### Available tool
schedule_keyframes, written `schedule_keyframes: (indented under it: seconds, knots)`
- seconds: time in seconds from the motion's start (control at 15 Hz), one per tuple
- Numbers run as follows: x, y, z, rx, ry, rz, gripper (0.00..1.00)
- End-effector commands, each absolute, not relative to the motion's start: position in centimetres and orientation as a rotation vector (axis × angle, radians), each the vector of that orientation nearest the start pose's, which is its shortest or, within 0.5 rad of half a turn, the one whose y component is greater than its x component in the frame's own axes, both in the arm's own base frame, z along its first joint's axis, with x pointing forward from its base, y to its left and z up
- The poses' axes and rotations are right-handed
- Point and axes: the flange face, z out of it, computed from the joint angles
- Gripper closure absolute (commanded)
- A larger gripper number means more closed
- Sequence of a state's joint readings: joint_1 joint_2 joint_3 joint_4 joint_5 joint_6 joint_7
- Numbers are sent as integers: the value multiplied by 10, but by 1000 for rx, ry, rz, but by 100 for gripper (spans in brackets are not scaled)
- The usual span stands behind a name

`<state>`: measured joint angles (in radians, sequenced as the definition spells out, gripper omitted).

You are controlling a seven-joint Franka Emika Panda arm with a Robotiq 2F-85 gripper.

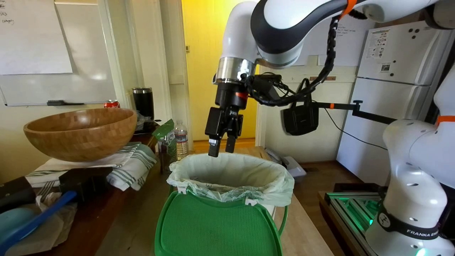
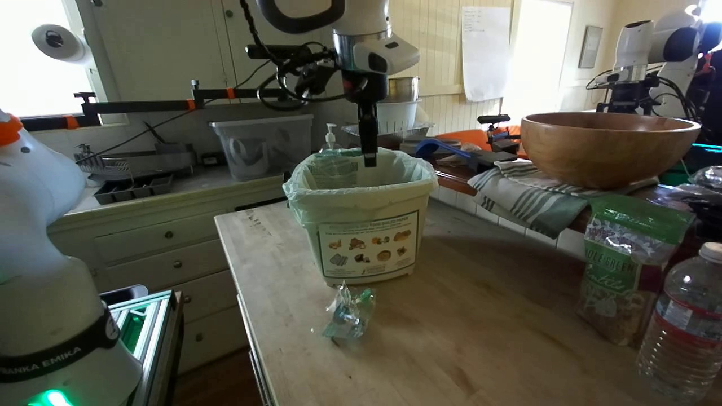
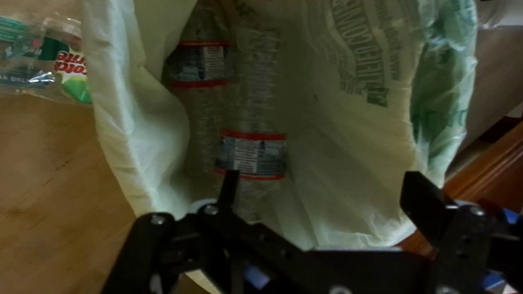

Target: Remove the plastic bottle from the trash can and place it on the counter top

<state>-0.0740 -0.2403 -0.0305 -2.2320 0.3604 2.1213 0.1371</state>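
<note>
The trash can (image 2: 369, 202) is a whitish bin lined with a translucent bag, standing on the wooden counter top (image 2: 485, 338). Its green lid (image 1: 220, 224) hangs open on the side facing that camera. Inside, the wrist view shows two clear plastic bottles with red-edged labels: a plastic bottle (image 3: 253, 153) nearer the fingers and another bottle (image 3: 200, 63) beside it, partly behind a fold of the bag. Over the bin's mouth hangs my gripper (image 1: 222, 148), pointing down in both exterior views. Its fingers are spread wide in the wrist view, with nothing held between them.
On the counter top lie a crumpled clear wrapper (image 2: 350, 313) by the bin, a green snack bag (image 2: 626, 270) and an upright water bottle (image 2: 685, 332). A wooden bowl (image 2: 609, 149) sits on a striped towel (image 2: 524, 197) on the raised ledge alongside.
</note>
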Motion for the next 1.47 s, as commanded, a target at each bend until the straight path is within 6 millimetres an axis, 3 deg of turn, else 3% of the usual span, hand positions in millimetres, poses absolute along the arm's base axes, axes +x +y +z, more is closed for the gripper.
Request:
schedule_keyframes:
  seconds: [0.0,0.4,0.87,1.4]
  knots:
    - [501,-42,466,-2832,570,-105,0]
    - [517,-33,434,-2918,498,-48,0]
    - [533,-21,413,-2998,400,-109,0]
    - [530,-6,408,-3053,325,-116,0]
